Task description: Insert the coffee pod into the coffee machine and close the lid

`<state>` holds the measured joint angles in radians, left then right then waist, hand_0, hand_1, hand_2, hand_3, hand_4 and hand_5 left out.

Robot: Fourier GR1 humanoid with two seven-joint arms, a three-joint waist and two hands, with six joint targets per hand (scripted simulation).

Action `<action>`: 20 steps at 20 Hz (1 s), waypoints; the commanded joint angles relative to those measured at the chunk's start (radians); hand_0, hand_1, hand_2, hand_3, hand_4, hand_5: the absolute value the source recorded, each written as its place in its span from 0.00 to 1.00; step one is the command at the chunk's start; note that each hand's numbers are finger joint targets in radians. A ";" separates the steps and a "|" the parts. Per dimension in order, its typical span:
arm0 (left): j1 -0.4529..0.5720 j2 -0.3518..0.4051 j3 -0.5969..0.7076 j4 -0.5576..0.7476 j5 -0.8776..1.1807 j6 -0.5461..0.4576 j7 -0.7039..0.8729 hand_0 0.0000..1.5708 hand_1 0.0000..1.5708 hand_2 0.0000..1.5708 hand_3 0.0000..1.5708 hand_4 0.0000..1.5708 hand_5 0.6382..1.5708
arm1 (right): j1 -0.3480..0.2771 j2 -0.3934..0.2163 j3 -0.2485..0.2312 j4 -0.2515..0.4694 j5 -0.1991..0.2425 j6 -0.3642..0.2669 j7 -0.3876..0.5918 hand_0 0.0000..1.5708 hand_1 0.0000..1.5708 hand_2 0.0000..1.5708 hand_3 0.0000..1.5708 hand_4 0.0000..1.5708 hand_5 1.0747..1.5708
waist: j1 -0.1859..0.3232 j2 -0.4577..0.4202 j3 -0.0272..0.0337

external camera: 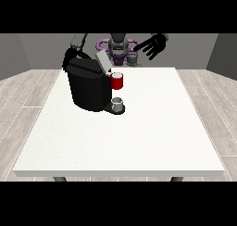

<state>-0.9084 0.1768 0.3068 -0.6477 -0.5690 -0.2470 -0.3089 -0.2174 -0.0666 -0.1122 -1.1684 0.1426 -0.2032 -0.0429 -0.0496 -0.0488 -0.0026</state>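
White bench (139, 146) is sitting nearest the camera, wide bare top in front of the coffee machine (88, 88). The machine, black and bulky, is standing toward the far left part of the bench; everything below is placed against it. Just in front of the machine's right side, on its dark drip base, a small grey thing (118, 102) is sitting, could be a cup or the pod, can't tell which, so the pod is not plainly showing anywhere. Right above that, at the machine's front right edge, a red thing at the machine (117, 80) is showing. On top of the machine the grey lid (102, 61) is tilting up and back, standing open, likely so the slot is reachable for loading. Behind the machine's top left, an arm is reaching down at the view's left; its hand (69, 57) is mostly hiding behind the machine body, so can't tell if fingers are spread or curled. Beyond the machine to the right and higher, the hand at the view's right (155, 45) is hanging in the air, fingers spread apart, holding nothing, well apart from the machine. Judging: lid is not yet closed, insert step looking unfinished or unverifiable from here.
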 commanded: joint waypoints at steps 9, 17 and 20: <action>0.367 -0.150 0.075 0.017 0.150 -0.041 -0.051 0.00 0.00 0.00 0.00 0.28 1.00 | 0.021 -0.065 0.026 -0.139 -0.089 0.192 0.030 0.00 0.00 0.00 0.00 0.00 1.00 | 0.128 -0.265 0.0025; 0.420 -0.176 0.021 -0.132 0.262 -0.053 0.006 0.00 0.00 0.00 0.00 0.23 1.00 | -0.117 -0.098 0.020 -0.135 -0.059 0.182 0.096 0.00 0.00 0.00 0.00 0.00 1.00 | 0.191 -0.186 0.0027; 0.441 -0.176 -0.046 -0.225 0.316 -0.048 0.084 0.00 0.00 0.00 0.00 0.26 1.00 | -0.126 -0.101 -0.026 -0.078 -0.089 0.175 0.085 0.00 0.00 0.00 0.00 0.00 1.00 | 0.222 -0.187 0.0030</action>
<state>-0.4922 0.0068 0.3197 -0.7868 -0.3144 -0.3127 -0.2874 -0.3027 -0.1566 -0.1015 -1.2828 0.0763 -0.0289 0.0390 0.1514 -0.2600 0.0000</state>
